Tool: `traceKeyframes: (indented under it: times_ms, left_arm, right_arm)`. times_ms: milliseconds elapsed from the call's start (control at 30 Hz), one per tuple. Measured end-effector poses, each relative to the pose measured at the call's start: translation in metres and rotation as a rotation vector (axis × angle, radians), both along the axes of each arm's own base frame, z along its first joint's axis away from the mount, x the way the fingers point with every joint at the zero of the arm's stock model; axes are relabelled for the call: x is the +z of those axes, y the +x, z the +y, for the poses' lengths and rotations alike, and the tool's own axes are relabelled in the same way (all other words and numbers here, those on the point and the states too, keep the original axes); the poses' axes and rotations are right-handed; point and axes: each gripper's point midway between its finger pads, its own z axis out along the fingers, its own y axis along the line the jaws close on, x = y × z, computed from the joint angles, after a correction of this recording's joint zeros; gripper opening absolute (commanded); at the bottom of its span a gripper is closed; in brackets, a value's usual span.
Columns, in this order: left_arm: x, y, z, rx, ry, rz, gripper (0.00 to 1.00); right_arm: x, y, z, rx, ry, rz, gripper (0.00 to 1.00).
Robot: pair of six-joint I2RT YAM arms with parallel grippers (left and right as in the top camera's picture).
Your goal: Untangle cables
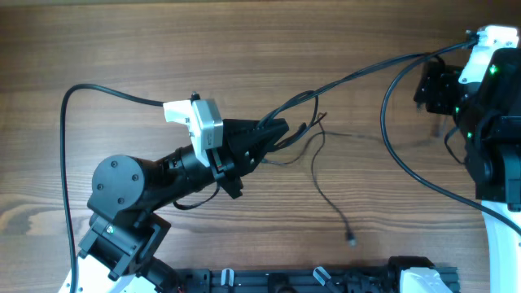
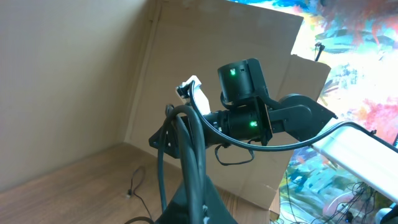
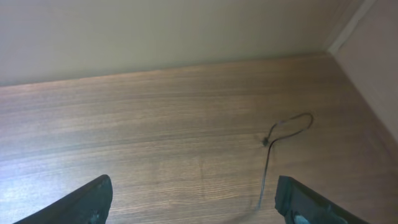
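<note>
overhead: cables [image 1: 316, 159] pinched in left end effector [image 1: 281, 130].

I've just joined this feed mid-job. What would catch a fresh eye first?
The left gripper sits mid-table, shut on a knot of thin black cables. One strand trails toward the near edge and ends in a small plug. The right gripper hangs open and empty over the wooden table at the far right, with a looped strand lying ahead of it.
</note>
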Motion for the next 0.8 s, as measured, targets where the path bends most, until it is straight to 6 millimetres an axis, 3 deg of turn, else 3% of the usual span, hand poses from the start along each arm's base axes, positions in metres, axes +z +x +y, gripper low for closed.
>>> traceKeyframes:
  times_ms: [67, 167, 267, 367, 567, 667, 800]
  left_arm:
    - [0.0, 0.0, 0.0, 0.0, 0.0, 0.0, 0.04]
    - [-0.001, 0.0, 0.0, 0.001, 0.001, 0.002, 0.04]
    - [-0.01, 0.006, 0.001, 0.026, 0.022, 0.041, 0.04]
    - [-0.023, 0.019, 0.004, 0.094, 0.054, 0.093, 0.04]
    - [-0.061, 0.032, -0.006, 0.101, 0.203, 0.092, 0.04]
    - [-0.062, 0.019, -0.026, -0.058, 0.225, -0.021, 0.04]
    - [-0.064, 0.003, -0.049, -0.24, 0.216, -0.113, 0.04]
  right_arm:
    - [-0.001, 0.001, 0.007, 0.044, 0.006, 0.002, 0.9]
    - [-0.004, -0.002, 0.047, 0.31, 0.035, 0.018, 0.9]
    - [-0.007, -0.022, 0.097, 0.637, 0.091, 0.03, 0.9]
    - [-0.003, -0.041, 0.126, 0.866, 0.11, 0.001, 0.9]
    - [0.019, -0.071, 0.164, 1.213, 0.118, -0.155, 0.99]
    - [0.031, -0.087, 0.176, 1.351, 0.121, -0.248, 0.99]
    - [0.033, -0.092, 0.179, 1.392, 0.114, -0.279, 0.99]
